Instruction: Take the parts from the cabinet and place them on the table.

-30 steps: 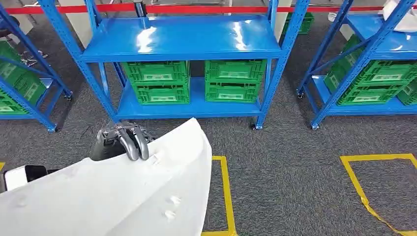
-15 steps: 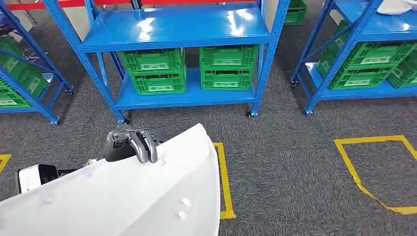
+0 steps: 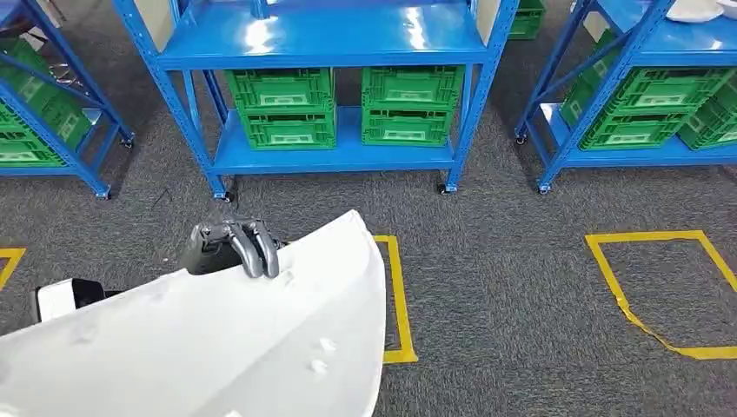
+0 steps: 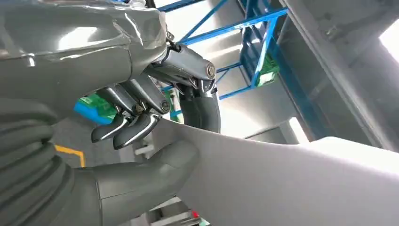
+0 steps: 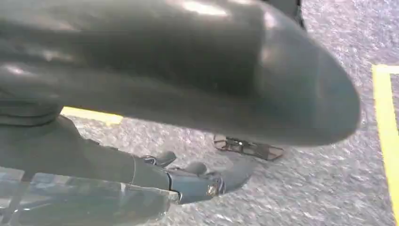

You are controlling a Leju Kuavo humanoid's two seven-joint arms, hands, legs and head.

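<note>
A large white curved panel [image 3: 217,347] fills the lower left of the head view. My left hand [image 3: 230,248] grips its upper edge, fingers hooked over the rim. In the left wrist view the dark fingers [image 4: 136,125] curl over the panel [image 4: 282,183] and the thumb presses on it from the other side. My right hand [image 5: 197,181] shows in the right wrist view with its fingers stretched out over grey carpet, nothing between them. Another white part [image 3: 695,10] lies on the rack at the far right.
A blue shelf rack [image 3: 330,43] stands ahead with green crates [image 3: 287,109] on its lower shelf. More blue racks stand at the left [image 3: 52,130] and right [image 3: 608,95]. Yellow tape outlines [image 3: 660,291] mark the grey carpet.
The whole view has shifted as the camera moved: the racks sit higher and the yellow outlines have drifted. My left hand keeps its hold on the panel throughout.
</note>
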